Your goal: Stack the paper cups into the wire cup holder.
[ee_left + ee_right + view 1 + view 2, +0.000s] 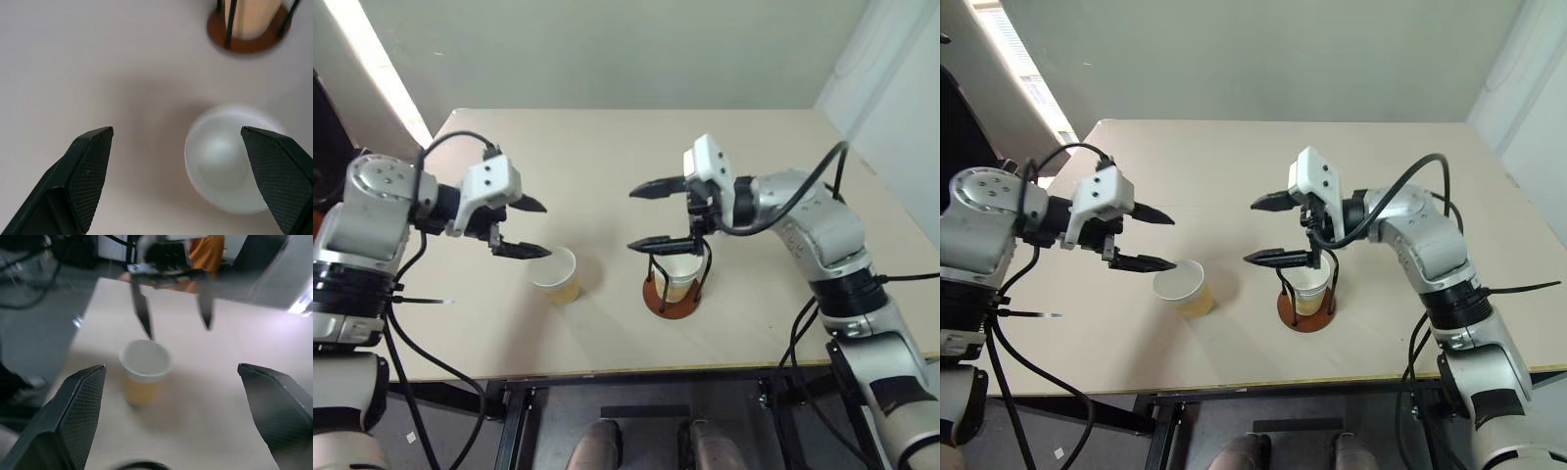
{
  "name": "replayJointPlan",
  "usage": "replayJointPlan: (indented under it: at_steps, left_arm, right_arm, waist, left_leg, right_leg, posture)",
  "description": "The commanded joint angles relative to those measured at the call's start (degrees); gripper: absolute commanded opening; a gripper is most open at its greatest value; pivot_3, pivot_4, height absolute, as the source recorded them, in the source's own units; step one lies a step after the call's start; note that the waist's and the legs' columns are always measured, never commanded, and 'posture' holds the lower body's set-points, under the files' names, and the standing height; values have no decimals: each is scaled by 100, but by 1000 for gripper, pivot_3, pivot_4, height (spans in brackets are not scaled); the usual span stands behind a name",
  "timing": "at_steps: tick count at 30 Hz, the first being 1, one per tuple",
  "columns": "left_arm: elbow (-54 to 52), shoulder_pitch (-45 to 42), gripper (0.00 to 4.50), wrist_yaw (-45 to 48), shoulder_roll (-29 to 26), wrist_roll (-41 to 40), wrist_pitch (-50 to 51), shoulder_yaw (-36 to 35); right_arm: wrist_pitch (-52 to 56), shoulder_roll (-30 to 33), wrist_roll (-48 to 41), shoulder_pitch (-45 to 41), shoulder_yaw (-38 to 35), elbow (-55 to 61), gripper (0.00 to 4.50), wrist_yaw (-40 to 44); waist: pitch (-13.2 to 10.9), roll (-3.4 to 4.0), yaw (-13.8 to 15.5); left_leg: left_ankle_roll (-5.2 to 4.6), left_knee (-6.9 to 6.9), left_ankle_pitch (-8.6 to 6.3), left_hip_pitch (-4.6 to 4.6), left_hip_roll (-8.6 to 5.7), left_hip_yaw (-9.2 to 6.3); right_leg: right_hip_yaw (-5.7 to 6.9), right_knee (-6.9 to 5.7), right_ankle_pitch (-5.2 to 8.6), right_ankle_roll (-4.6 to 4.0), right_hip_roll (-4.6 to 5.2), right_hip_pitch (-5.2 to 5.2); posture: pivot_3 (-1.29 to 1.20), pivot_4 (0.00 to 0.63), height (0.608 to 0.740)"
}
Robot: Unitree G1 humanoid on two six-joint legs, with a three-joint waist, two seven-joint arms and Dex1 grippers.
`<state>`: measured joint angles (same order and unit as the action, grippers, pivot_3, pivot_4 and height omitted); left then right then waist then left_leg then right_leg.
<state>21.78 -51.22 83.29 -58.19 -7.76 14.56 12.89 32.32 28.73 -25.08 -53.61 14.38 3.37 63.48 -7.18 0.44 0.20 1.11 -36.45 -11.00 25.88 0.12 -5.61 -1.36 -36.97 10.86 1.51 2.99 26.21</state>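
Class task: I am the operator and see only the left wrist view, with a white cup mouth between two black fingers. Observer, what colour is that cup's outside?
Observer: The loose cup is yellow-tan outside and stands upright on the table.
Operator: The holder is cut off at my edge. Is anything in it?
Observer: Yes, at least one cup sits inside the wire cup holder.
Operator: Where is the other arm?
Observer: The right end effector hangs open just above the holder, holding nothing.

A paper cup (pixel 145 371) stands upright on the table (pixel 234 396), the left tool (pixel 173 318) spread open just beyond it.
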Motion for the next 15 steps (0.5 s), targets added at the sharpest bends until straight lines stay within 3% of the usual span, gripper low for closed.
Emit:
replayJointPlan:
  at_steps: [1, 7, 11, 15]
  left_arm:
    - [542, -414, 4500, 136, 224, 510, -368, 282]
    - [1217, -727, 4500, 213, 827, 1066, -760, 685]
    - [1460, -957, 3590, 541, 1077, 1092, -1003, 708]
    - [1580, -1042, 2088, 851, 1128, 1069, -1178, 692]
  right_arm:
    - [328, -30, -235, 37, -404, 675, 4471, -365]
    - [780, 103, -384, 337, -494, 1259, 4471, -575]
    - [1026, 352, -432, 534, -513, 1603, 4500, -605]
    - [1315, 689, -621, 651, -548, 1856, 4500, -424]
  waist:
    - [1, -1, 9]
    - [2, -3, 27]
    - [1, -4, 28]
    - [1, -4, 28]
  left_leg:
    - [0, -10, 0, 11, 0, -1]
    - [-23, -44, -14, 18, -7, -3]
    - [-25, -59, -14, 19, -7, -2]
    - [-29, -60, -5, 17, -8, -2]
  right_leg:
    - [3, 3, -12, 20, 0, 2]
    - [3, 14, -14, 24, 4, -14]
    - [0, 15, -19, 32, 3, -19]
    - [-3, 13, -29, 49, 3, -21]
  posture:
    - [0, 150, 740]
    - [0, 150, 740]
    - [0, 150, 740]
    - [0, 150, 740]
